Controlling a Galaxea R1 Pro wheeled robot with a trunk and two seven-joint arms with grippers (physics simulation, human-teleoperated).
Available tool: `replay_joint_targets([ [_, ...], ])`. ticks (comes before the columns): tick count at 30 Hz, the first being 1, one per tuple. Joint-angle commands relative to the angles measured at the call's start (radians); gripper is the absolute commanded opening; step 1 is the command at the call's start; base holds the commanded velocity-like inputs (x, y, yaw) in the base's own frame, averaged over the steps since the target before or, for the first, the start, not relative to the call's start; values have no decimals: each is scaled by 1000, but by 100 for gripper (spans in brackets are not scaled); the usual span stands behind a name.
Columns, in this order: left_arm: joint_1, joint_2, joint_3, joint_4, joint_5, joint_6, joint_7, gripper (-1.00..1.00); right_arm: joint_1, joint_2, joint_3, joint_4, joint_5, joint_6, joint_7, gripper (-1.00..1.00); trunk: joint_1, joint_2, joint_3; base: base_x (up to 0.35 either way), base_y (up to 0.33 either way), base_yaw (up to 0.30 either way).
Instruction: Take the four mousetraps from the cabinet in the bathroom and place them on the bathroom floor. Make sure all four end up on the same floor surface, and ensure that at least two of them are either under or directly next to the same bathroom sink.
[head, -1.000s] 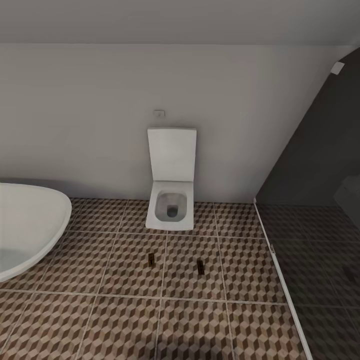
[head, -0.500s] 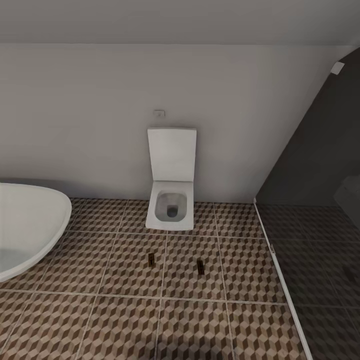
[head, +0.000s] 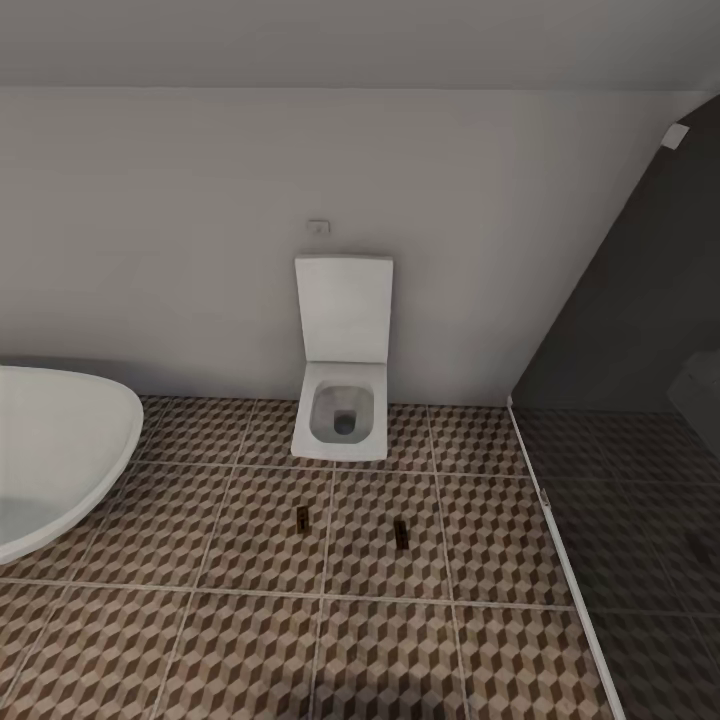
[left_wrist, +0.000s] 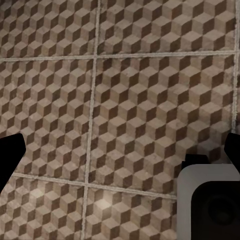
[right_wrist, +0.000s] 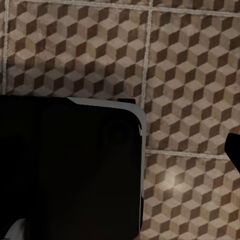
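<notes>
- Showing at the edges of the left wrist view, the left gripper (left_wrist: 120, 155) has two dark fingertips (left_wrist: 10, 155) set wide apart, nothing between them; below lies bathroom floor (left_wrist: 140, 100) in brown-and-beige cube-pattern tiles with light grout lines.
- Grey-and-black rounded block (left_wrist: 210, 205), left wrist view corner: part of the robot, exact part not identifiable.
- Right gripper: one dark fingertip (right_wrist: 234, 147) shows at the edge of the right wrist view; the other is hidden behind a large black rounded panel (right_wrist: 70, 170), so whether the fingers are apart or together cannot be told.
- Mousetraps, two visible, head view alone: one (head: 301, 516) and another (head: 400, 533), small dark-tan pieces lying flat on the floor tiles, well apart from each other, both in front of the toilet.
- Toilet (head: 342, 400): white, wall-hung, lid raised against the pale wall; small flush plate (head: 319, 227) above it.
- Bathtub (head: 60, 450): white, curved rim, at the left of the head view, apart from the nearer mousetrap.
- Shower screen (head: 640, 330): dark tinted glass at the right, meeting the floor along a pale strip.
</notes>
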Motion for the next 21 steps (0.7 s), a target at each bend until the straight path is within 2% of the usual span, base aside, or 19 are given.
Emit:
replay_joint_targets([
  [1, -1, -1, -9, 3, 3, -4, 4, 100, -1, 0, 3, 1, -4, -3, 4, 100, 0, -2, -1, 0, 0, 0],
  [21, -1, -1, -9, 3, 3, -4, 4, 100, -1, 0, 3, 1, -4, -3, 4, 100, 0, -2, -1, 0, 0, 0],
])
